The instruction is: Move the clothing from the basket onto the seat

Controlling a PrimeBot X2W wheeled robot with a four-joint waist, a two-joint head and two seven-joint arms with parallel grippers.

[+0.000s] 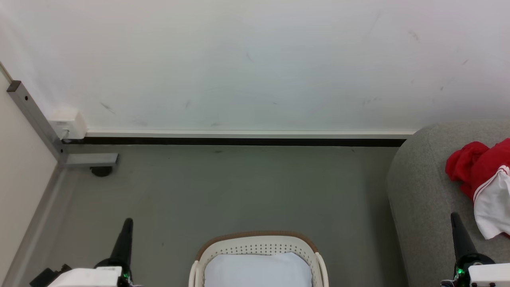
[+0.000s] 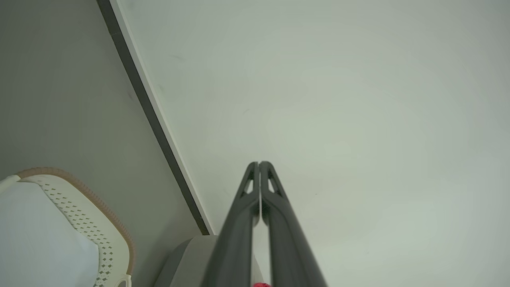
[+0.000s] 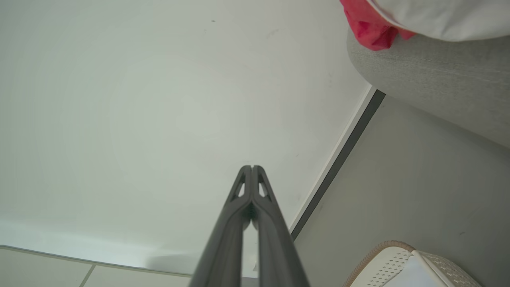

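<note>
Head view first: a broad stretch of grey floor (image 1: 239,191) lies open between the basket (image 1: 259,236) at the near middle and the white wall (image 1: 255,59) far off, with a dark skirting strip (image 1: 239,141) marking that edge. On the right the seat (image 1: 422,187) bulges in, a rounded corner of light grey woven fabric. The clothing (image 1: 478,167) lies on it, a crumpled bright red heap with a white panel, well apart from the basket. The basket is cream plastic with rows of small holes, a brown rim and a smooth pale lining (image 1: 257,271). The left gripper (image 1: 128,221) at near left and the right gripper (image 1: 454,217) at near right stand as slim dark spikes.

Left wrist view now: the left gripper's fingers (image 2: 275,187) press tip to tip with nothing between them, and the basket's rim curves at the left.

Right wrist view: the right gripper is pinched together too, and empty. Red cloth drapes over the seat's rounded edge.
</note>
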